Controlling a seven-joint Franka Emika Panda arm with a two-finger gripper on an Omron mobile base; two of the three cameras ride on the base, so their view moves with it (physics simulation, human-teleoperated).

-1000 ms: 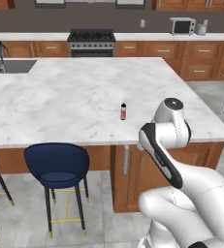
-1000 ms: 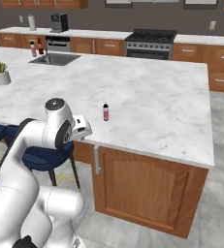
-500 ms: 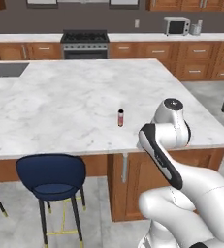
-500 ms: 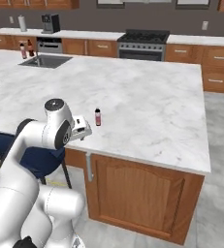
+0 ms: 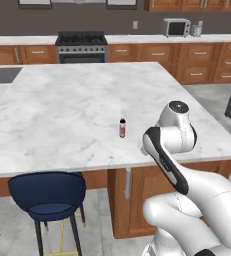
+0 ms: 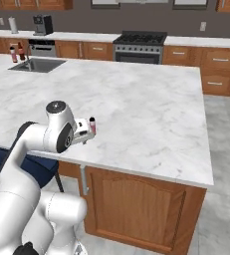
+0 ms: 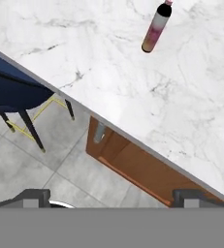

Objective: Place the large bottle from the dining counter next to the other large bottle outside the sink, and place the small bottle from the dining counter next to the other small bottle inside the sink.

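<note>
One small bottle [image 5: 122, 128] standing upright on the marble bench [image 5: 62, 110], close to the near edge, nothing else around it. End effector [image 7: 112, 197] hanging off the bench edge above the floor, fingertips [image 7: 36, 196] spread wide apart, nothing between them. In the hand view, bottle sits up at about 1 o'clock, well apart from the tips. From the right base view, bottle just beyond the hand at roughly 2 o'clock.

Looks like the approach step for the first pick, nothing grabbed yet. Sink [image 6: 37, 64] way off at the far corner of the bench, around 11 o'clock in the right base view, with two bottles [image 6: 17, 52] standing by its far rim, too small to tell apart properly.

Next up, probably: swing forward over the bench, line the open fingers up either side of the bottle body, come down and squeeze below the cap. Skinny and light-looking, so likely easy to tip with a sideways nudge. Then a long haul over to the sink.
</note>
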